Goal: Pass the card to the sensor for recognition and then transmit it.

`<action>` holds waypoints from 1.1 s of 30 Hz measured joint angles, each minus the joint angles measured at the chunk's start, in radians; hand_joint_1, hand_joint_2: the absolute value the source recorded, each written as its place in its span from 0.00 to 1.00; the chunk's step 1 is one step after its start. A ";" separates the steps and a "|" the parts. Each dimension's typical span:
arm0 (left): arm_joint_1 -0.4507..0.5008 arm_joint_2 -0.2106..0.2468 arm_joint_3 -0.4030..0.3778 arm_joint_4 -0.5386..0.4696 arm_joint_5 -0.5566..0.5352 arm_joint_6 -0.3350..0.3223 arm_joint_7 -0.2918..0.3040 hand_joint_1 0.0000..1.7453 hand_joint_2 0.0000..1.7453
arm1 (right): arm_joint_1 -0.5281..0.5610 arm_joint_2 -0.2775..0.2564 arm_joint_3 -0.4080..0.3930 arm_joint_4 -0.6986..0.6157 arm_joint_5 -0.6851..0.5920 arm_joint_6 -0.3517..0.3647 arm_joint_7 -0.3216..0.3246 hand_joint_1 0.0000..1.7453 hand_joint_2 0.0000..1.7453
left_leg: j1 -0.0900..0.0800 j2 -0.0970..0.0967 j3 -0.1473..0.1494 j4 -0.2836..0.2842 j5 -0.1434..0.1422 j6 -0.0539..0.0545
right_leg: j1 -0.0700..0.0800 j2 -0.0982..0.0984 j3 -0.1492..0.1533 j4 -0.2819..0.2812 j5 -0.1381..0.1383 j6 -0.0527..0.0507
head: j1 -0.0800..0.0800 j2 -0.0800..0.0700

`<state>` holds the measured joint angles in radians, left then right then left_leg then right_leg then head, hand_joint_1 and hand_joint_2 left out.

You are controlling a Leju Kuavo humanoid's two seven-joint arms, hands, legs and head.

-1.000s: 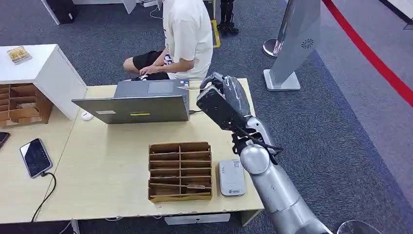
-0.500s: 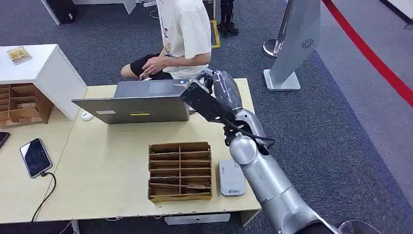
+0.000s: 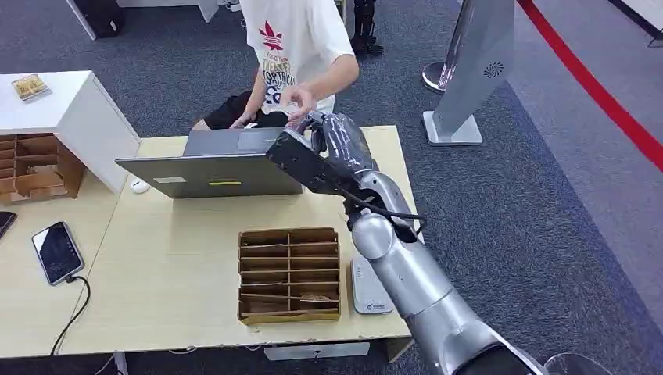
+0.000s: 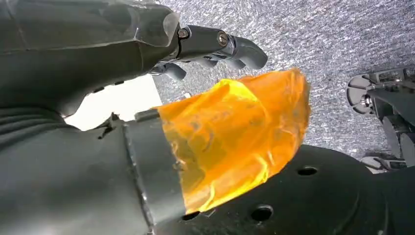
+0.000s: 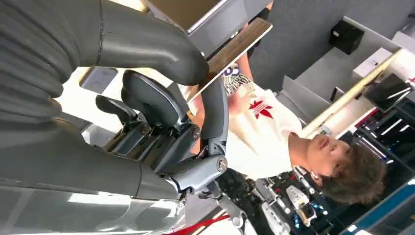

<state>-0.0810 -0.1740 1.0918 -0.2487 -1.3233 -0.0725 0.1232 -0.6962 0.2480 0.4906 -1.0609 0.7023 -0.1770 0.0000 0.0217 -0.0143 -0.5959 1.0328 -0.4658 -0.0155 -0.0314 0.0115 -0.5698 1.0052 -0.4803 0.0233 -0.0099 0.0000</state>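
In the right hand [image 3: 332, 144], pinched between thumb and fingers, the card [image 5: 234, 49] juts edge-on beyond the fingertips, its long axis aimed at the person's hand [image 3: 297, 100] just past it. The sensor [image 3: 367, 285] lies back beside the forearm.

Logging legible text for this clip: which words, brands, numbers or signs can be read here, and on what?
T-shirt of the person at the desk: a red trefoil logo with dark print under it, too blurred to read in full.
White card reader on the desk: small markings and a blue-green mark, too small to read.
Laptop lid: yellow and white stickers, no readable text.
Grey floor stand: a round swirl emblem, no words.
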 joint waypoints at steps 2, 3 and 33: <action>-0.001 0.000 0.000 0.000 -0.001 0.000 0.000 0.00 0.00 | -0.004 0.002 0.001 0.013 0.012 -0.005 0.002 1.00 1.00 | 0.000 0.000 0.000 0.000 0.000 0.000 | 0.000 0.000 0.000 0.000 0.000 0.000 | 0.000 0.000; -0.001 -0.001 0.000 0.000 -0.001 0.000 0.000 0.00 0.00 | -0.006 0.004 0.002 0.018 0.015 -0.006 0.002 1.00 1.00 | 0.000 0.000 0.000 0.000 0.000 0.000 | 0.000 0.000 0.000 0.000 0.000 0.000 | 0.000 0.000; -0.004 -0.008 0.001 0.000 0.039 0.008 0.009 0.00 0.00 | 0.008 0.019 0.018 0.068 -0.005 0.043 -0.035 0.00 0.00 | 0.000 0.000 0.000 0.000 0.000 0.000 | 0.000 0.000 0.000 0.000 0.000 0.000 | 0.000 0.000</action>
<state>-0.0845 -0.1816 1.0925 -0.2487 -1.2840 -0.0645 0.1320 -0.6885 0.2667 0.5089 -0.9934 0.6970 -0.1343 -0.0347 0.0217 -0.0143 -0.5959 1.0329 -0.4659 -0.0155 -0.0315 0.0115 -0.5699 1.0051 -0.4804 0.0233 -0.0099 0.0000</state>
